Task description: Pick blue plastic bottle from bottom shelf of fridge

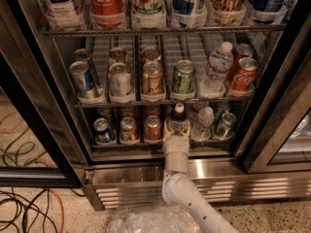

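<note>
The blue plastic bottle (pixel 178 116), with a white cap and a dark brown-red body, stands at the front of the bottom shelf (pixel 146 144) of the fridge (pixel 56 106). My gripper (pixel 177 127) reaches in from below on its white arm. Its cream fingers (pixel 168 128) sit on either side of the bottle's lower body and are shut on it. The bottle stands upright on the rack. Its base is hidden behind the gripper.
A red can (pixel 152 128) stands just left of the bottle and a clear water bottle (pixel 204 122) just right of it. More cans fill the other lanes. The middle rack (pixel 160 102) hangs close above. The door frame (pixel 272 125) stands at the right. Cables (pixel 24 203) lie on the floor at the left.
</note>
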Tool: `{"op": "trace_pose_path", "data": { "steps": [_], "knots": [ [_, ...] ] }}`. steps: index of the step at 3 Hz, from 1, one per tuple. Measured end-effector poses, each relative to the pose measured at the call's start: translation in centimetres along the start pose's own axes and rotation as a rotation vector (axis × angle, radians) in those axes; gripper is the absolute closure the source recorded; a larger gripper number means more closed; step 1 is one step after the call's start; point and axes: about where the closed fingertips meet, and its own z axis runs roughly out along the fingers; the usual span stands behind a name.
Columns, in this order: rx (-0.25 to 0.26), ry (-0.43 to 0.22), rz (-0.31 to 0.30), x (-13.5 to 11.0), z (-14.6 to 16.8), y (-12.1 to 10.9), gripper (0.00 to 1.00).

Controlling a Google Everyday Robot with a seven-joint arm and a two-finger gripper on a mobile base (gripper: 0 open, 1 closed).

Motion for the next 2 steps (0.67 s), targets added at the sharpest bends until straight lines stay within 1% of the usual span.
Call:
{"op": "trace_pose_path", "data": {
  "steps": [1, 2],
  "knots": [
    [0.0, -0.002, -0.003, -0.1, 0.0, 0.0, 1.0],
    [-0.018, -0.033, -0.026, -1.2, -0.2, 0.0, 1.0]
  ]
}}
